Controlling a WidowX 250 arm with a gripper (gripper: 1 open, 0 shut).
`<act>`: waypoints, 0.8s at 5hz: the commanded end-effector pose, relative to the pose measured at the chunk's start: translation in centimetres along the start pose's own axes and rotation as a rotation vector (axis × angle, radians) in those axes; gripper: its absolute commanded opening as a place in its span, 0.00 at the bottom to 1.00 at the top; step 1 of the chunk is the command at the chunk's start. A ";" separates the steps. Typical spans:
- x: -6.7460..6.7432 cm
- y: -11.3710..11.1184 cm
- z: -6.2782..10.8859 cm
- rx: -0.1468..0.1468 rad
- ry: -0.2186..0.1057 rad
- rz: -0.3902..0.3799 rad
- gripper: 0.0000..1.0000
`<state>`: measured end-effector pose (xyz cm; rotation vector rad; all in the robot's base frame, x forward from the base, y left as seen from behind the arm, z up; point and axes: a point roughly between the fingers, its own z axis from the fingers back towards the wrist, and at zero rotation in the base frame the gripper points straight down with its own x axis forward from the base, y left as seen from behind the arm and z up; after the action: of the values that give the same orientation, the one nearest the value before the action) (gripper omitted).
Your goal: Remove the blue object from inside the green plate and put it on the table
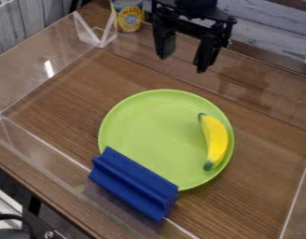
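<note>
Black gripper (pixel 185 54) is seen, fingers dark throughout. Below it, lime-green plate (pixel 143 131), plain, no pattern. On the plate, below-right of the gripper, yellow banana (pixel 215 140) with dark green-brown tip. Deep-blue ridged block (pixel 133 184) farther below. Brown wood-grain table (pixel 68 93), streaked. Clear acrylic walls (pixel 25 154). Yellow-labelled can (pixel 127 16) left of the gripper.

The arm above the claw (pixel 183 51) is cut off by the top edge. The yellow container (pixel 127 16) behind the green plate (pixel 149 131) is cropped there too, its label too small to read. The desk (pixel 81 84) runs past the right edge.
</note>
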<state>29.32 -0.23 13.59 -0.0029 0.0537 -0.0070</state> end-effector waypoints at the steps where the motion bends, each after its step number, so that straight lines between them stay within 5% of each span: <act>1: -2.4 -1.0 -0.5 -0.001 0.011 -0.015 1.00; 3: -9.1 -3.3 -0.1 0.002 -0.025 -0.184 1.00; 4: -10.9 -4.5 0.1 0.006 -0.035 -0.249 1.00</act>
<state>18.30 -4.64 13.89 -0.0049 0.0362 -0.2540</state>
